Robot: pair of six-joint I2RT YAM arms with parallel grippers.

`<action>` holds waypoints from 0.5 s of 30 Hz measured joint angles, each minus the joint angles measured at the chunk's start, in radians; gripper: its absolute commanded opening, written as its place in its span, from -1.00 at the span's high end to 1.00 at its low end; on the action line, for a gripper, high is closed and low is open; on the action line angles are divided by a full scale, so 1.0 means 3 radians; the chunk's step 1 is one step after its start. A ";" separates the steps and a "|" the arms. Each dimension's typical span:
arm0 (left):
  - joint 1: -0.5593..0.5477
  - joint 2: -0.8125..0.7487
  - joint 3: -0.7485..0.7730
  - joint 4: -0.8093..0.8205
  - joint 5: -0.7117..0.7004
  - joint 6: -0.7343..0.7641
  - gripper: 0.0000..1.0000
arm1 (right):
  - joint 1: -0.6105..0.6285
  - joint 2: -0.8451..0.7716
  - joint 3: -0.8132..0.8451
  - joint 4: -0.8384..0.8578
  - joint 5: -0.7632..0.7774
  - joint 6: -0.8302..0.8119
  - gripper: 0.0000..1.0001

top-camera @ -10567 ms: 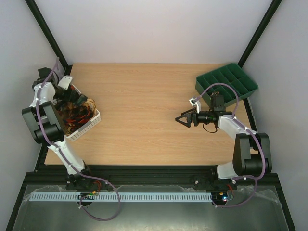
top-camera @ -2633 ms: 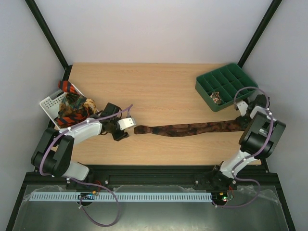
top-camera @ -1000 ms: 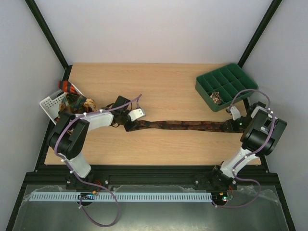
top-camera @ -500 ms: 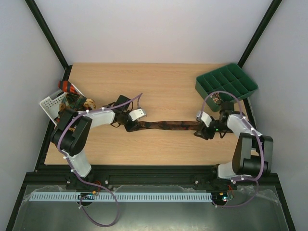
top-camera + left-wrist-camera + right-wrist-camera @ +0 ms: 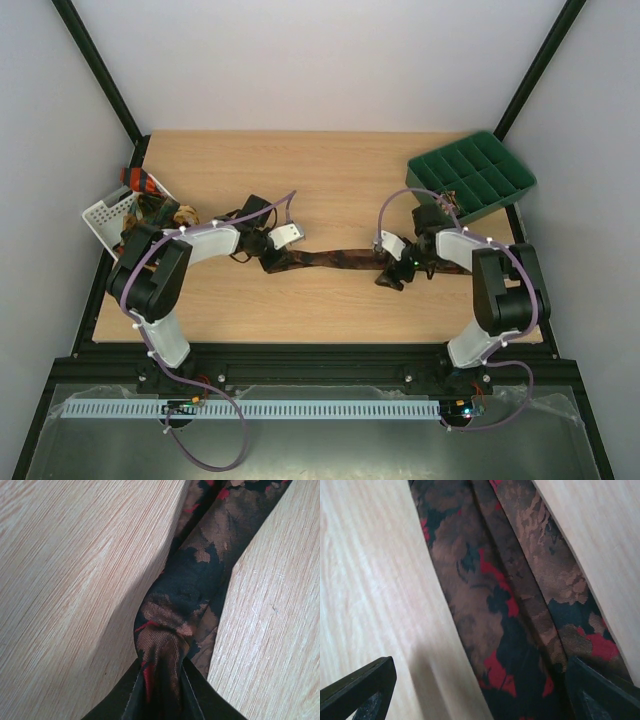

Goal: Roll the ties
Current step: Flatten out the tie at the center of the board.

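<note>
A dark brown tie with reddish specks lies across the middle of the table. My left gripper is shut on its left end; in the left wrist view the fabric is bunched between the closed jaws of that gripper. My right gripper sits low over the tie's right part. In the right wrist view that gripper has its fingers spread wide, with the doubled fabric lying between them, nearer the right finger. Other ties are heaped in the basket.
A white slotted basket stands at the left edge, with an orange-and-black striped tie hanging over its far rim. A green compartment tray stands at the back right, with a small rolled item in one cell.
My right gripper has moved left along the tie from the table's right side toward the middle. The visible stretch of tie is shorter. My left gripper has stayed shut on the left end.
</note>
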 measured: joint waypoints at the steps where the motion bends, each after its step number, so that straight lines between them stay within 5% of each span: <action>1: 0.0000 0.0000 0.0000 -0.0005 0.0000 0.0000 0.64 | 0.0033 0.0043 0.0045 0.0028 0.0011 0.0009 -0.89; 8: 0.0000 0.0009 0.0019 -0.0036 0.0000 -0.0001 0.63 | 0.0163 0.0365 0.0421 0.0098 0.0050 0.0046 -0.74; 15: 0.0017 0.0009 0.0031 -0.0080 0.0003 0.0001 0.60 | 0.0163 0.0177 0.0523 -0.0071 -0.0010 -0.0076 -0.98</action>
